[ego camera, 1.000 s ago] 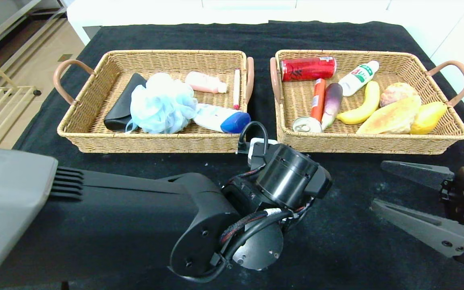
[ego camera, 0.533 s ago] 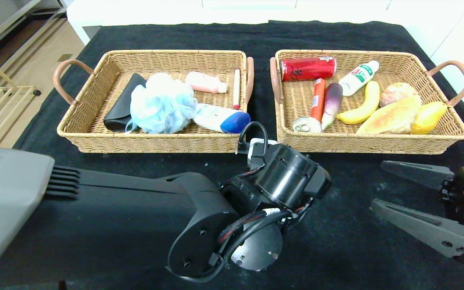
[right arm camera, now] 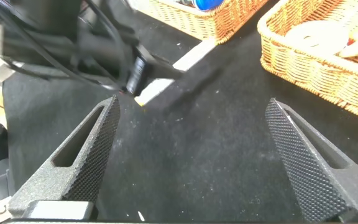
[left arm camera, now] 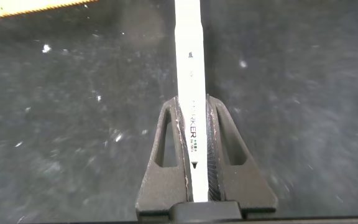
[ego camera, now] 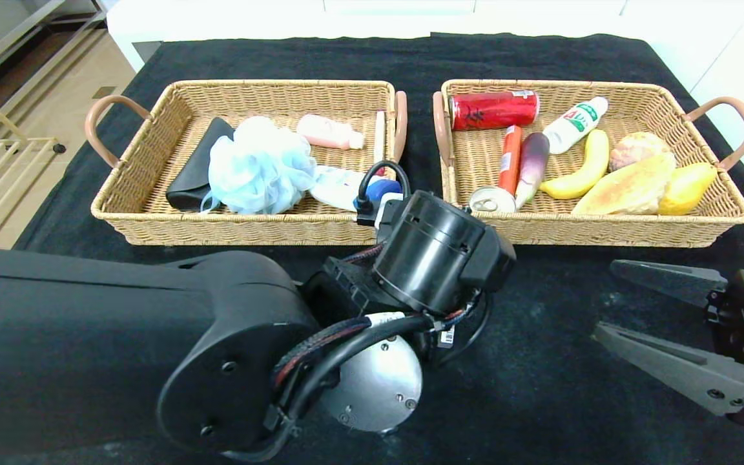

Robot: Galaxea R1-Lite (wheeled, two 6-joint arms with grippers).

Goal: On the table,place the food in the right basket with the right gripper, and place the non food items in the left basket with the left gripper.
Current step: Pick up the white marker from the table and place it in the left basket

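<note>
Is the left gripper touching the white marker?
Touching. The left wrist view shows the left gripper shut on the white marker, both fingers pressed against its barrel.

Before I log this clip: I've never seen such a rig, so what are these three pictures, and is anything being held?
It is a two-armed robot, each arm ending in a two-finger hand. One picture looks down from the robot's head; the other two come from cameras on its wrists.

The left wrist view shows the left hand shut on a white marker above the black table. In the head view that arm's bulky wrist hides the hand. The right hand waits open and empty at the right.

The left basket holds a black case, a blue bath pouf and a blue-capped bottle. The right basket holds an eggplant, an orange sausage stick, a banana and a red can.
</note>
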